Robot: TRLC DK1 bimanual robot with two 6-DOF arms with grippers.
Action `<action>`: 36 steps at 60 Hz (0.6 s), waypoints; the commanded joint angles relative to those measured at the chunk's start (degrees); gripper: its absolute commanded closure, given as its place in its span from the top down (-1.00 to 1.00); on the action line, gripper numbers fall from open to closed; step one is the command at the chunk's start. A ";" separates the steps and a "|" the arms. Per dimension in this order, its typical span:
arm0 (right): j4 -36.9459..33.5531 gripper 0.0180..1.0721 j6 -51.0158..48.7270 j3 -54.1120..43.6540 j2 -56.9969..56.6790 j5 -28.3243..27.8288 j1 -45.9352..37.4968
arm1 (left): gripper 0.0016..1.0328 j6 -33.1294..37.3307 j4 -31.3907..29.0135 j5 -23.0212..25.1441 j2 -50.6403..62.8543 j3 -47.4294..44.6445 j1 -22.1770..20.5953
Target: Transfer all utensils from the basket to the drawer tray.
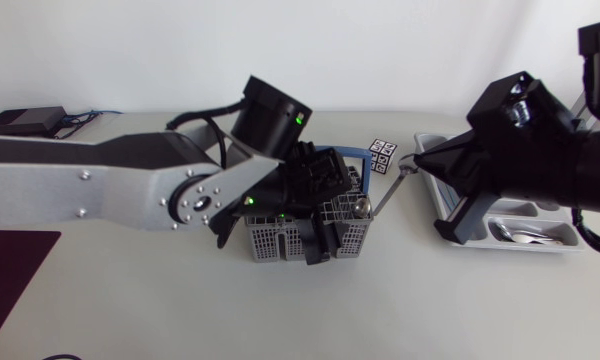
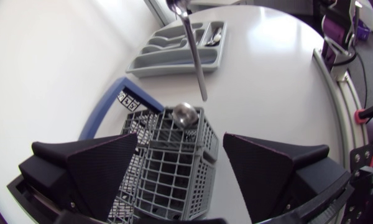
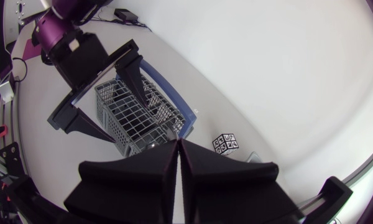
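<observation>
Mid-transfer: right end effector (image 1: 416,163) clamps a utensil (image 1: 390,192) hanging between basket (image 1: 270,240) and tray (image 1: 510,246), at the basket's 3 o'clock. Left end effector (image 2: 180,142) straddles the basket, spread wide. Next, likely: carry over a tray compartment, release.

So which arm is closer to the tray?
Right. The right gripper hangs by the edge of the tray, holding a utensil. The left gripper is farther off at the basket, one finger on each side.

basket (image 1: 270,240) half under left arm (image 1: 130,185) | tray (image 1: 520,209) part-hidden | utensil (image 2: 196,56) head cropped
</observation>
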 commanded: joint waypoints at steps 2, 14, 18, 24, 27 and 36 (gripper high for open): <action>-2.01 -0.89 0.10 1.31 -1.43 -3.95 -2.55 | 0.85 -6.10 -3.87 7.40 -1.79 5.10 2.00; -3.42 -0.89 2.04 0.96 -2.23 -10.54 -4.13 | 0.77 -9.79 -7.12 17.86 -0.48 6.94 3.32; -3.24 -0.89 2.83 0.87 -2.40 -11.86 -4.13 | 0.66 -9.88 -8.62 21.02 0.31 7.47 3.23; -3.07 -0.89 4.32 1.40 -2.14 -14.06 -4.13 | 0.52 -10.67 -10.55 24.71 1.46 8.53 3.32; -3.24 -0.89 4.94 1.93 -1.79 -14.85 -4.04 | 0.38 -10.94 -11.08 26.65 1.90 8.97 3.67; -3.24 -0.89 5.99 2.63 -1.43 -16.08 -3.78 | -0.03 -11.38 -13.01 29.90 3.74 10.37 4.02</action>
